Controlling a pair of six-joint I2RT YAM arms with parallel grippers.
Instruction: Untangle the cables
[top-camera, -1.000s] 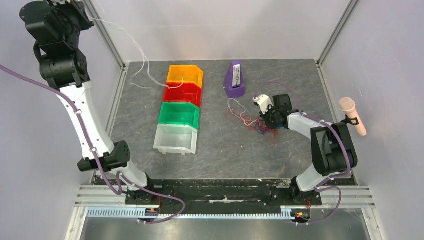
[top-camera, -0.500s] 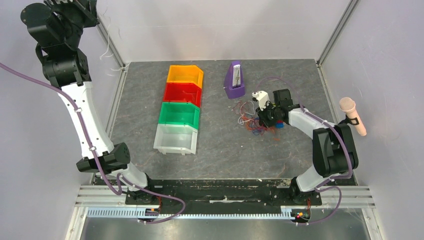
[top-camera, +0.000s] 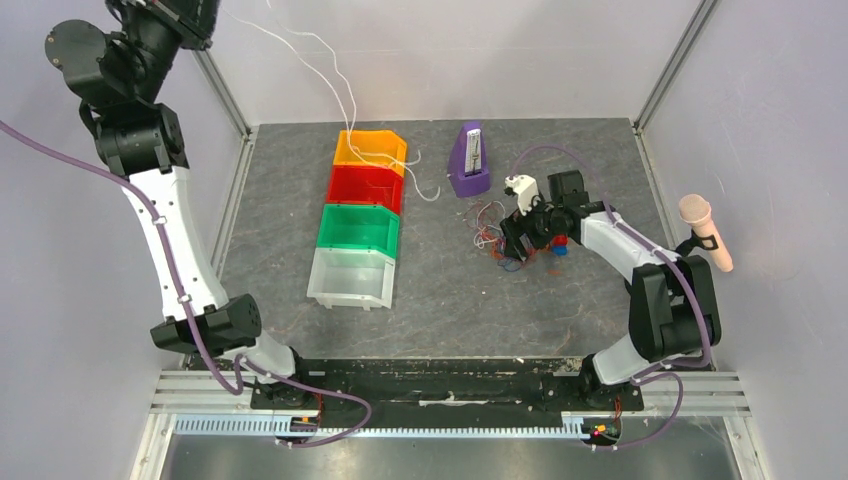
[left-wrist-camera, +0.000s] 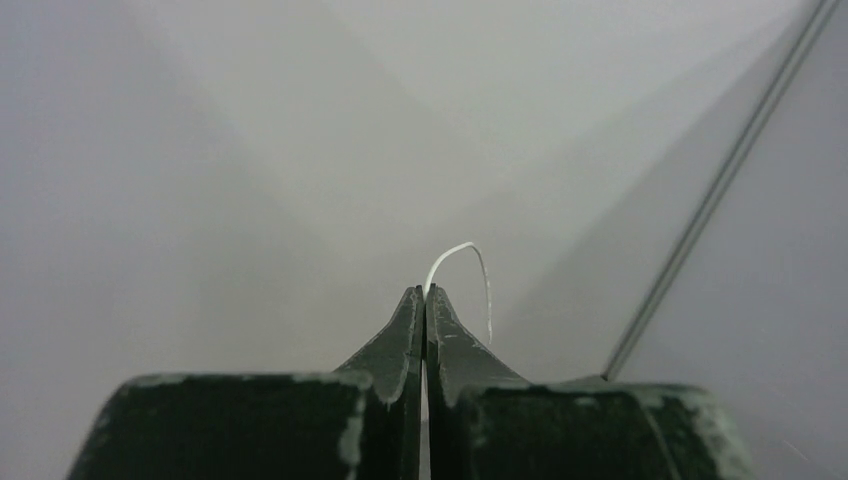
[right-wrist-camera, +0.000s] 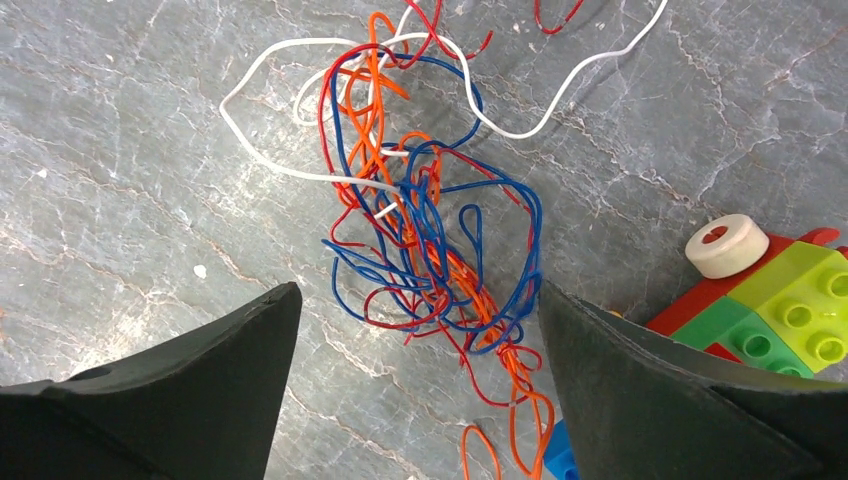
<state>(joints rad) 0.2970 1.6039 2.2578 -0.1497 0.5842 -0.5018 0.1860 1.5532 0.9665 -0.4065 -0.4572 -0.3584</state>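
The cables (right-wrist-camera: 420, 230) lie as a knot of red, orange, blue and white wires on the grey table, right of centre in the top view (top-camera: 495, 237). My right gripper (right-wrist-camera: 420, 305) hovers just above the knot, open, with the lower loops between its fingers (right-wrist-camera: 230, 380) and nothing gripped. High at the back left, my left gripper (left-wrist-camera: 427, 292) is shut on a single white cable (left-wrist-camera: 470, 250). That white cable (top-camera: 335, 80) trails down from the left gripper (top-camera: 205, 12), crosses the orange bin and ends near the purple object.
A column of bins stands mid-table: orange (top-camera: 392, 152), red (top-camera: 365, 188), green (top-camera: 358, 230), white (top-camera: 350, 280). A purple wedge-shaped object (top-camera: 469, 160) stands behind the knot. Toy bricks (right-wrist-camera: 790, 300) and a white ring (right-wrist-camera: 727, 245) lie right beside the cables. A pink microphone (top-camera: 705, 230) hangs at the right wall.
My right gripper has opened over the knot, which now lies loose on the table. The left arm has turned, and the white cable has swung right across the orange bin.
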